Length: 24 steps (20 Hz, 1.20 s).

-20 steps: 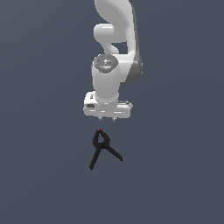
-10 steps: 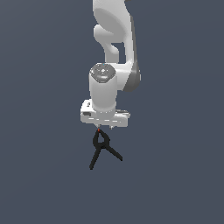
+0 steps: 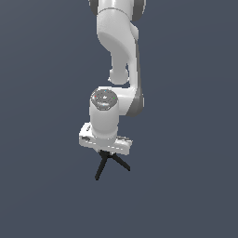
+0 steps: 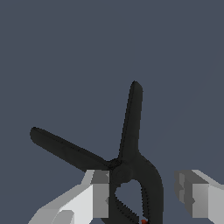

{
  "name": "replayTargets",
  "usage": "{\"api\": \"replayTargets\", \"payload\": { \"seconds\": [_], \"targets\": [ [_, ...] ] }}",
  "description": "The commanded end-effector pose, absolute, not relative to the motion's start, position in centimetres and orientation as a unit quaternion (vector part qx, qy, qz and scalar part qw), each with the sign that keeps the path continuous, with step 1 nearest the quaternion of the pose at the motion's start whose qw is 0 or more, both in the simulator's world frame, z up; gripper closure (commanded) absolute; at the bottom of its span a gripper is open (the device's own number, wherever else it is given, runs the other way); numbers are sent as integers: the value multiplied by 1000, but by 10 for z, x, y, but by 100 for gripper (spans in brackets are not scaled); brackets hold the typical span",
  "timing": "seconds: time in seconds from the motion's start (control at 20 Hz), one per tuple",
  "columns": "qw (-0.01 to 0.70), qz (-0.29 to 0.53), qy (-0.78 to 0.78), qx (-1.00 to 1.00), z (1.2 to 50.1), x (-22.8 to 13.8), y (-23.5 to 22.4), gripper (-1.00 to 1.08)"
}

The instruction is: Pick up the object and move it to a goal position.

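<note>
The object is a small black spring clamp (image 3: 105,164) lying on the dark grey floor. In the exterior view only its two splayed legs show below the white hand; its head is hidden by the hand. In the wrist view the clamp (image 4: 127,131) shows its two legs and its looped head with a red tip. My gripper (image 3: 106,151) is low over the clamp's head. In the wrist view the gripper (image 4: 146,197) is open, with one finger (image 4: 99,196) against one side of the looped head and the other finger (image 4: 192,197) a gap away on the other side.
The white arm (image 3: 122,56) rises straight above the hand. A plain dark grey floor (image 3: 195,186) lies all around the clamp, with no other object in view.
The hand has come down over the clamp. The clamp's head and red tip, visible below the fingers a second ago, are now covered by the hand in the exterior view.
</note>
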State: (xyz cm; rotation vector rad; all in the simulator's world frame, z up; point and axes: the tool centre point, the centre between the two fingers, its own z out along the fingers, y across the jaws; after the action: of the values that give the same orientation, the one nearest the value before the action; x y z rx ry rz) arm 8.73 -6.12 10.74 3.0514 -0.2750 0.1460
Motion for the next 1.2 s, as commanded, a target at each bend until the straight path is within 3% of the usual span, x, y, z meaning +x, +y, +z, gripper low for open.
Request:
{"api": "replayTargets", "payload": {
  "seconds": [0.0,0.5,1.15],
  "targets": [
    [43,60,-98,992,96,103,-68,-20],
    [61,95,-118,987,61,143,-87,-20],
    [65,104,-122,985,48,153,-92,-20]
  ]
}}
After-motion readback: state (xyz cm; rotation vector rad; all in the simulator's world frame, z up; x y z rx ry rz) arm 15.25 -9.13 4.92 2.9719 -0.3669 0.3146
